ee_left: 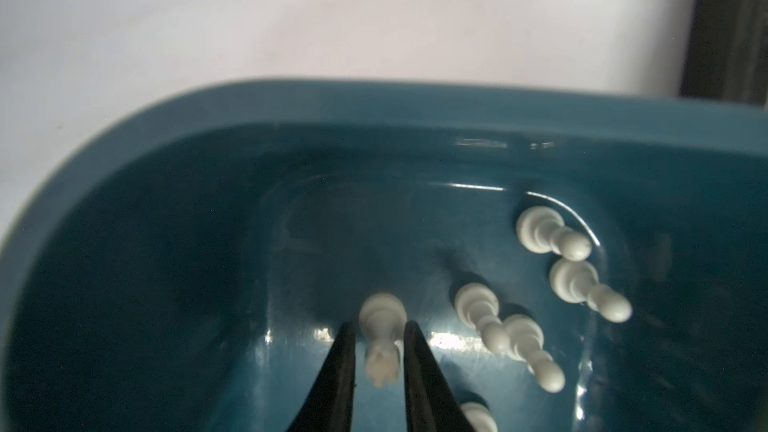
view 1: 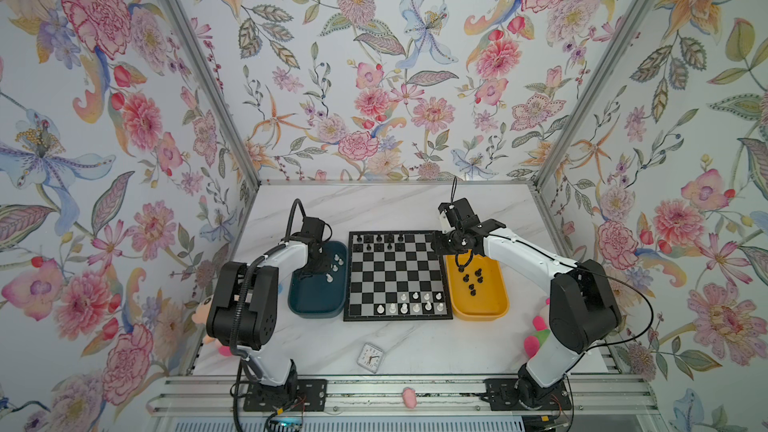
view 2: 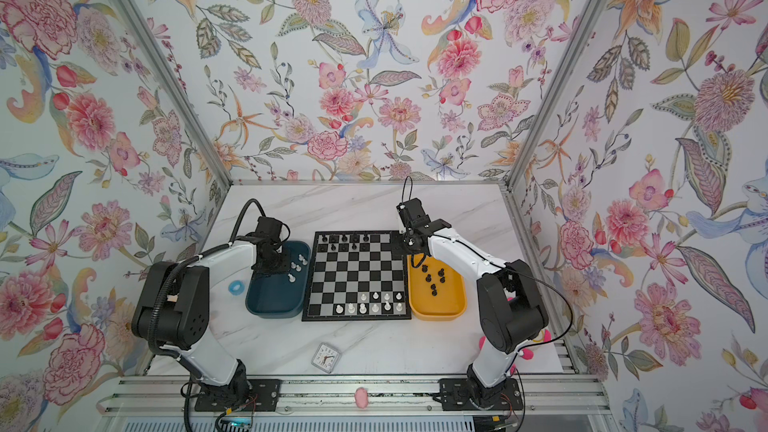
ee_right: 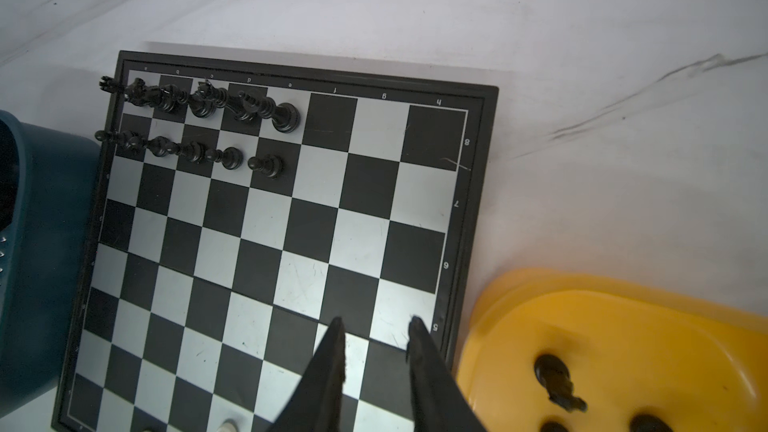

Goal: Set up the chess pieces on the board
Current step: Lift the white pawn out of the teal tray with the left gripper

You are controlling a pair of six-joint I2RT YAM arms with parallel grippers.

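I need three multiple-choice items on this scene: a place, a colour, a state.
1. Where do the loose black pieces lie? A yellow tray; B teal tray; C table.
2. Which colour are the pieces in the teal tray? A black; B white; C red.
3. What is between the fingers of the left gripper? A nothing; B a black piece; C a white piece.
Key: A, they dot the yellow tray; B, the left wrist view shows them white; C, it sits between the fingers.
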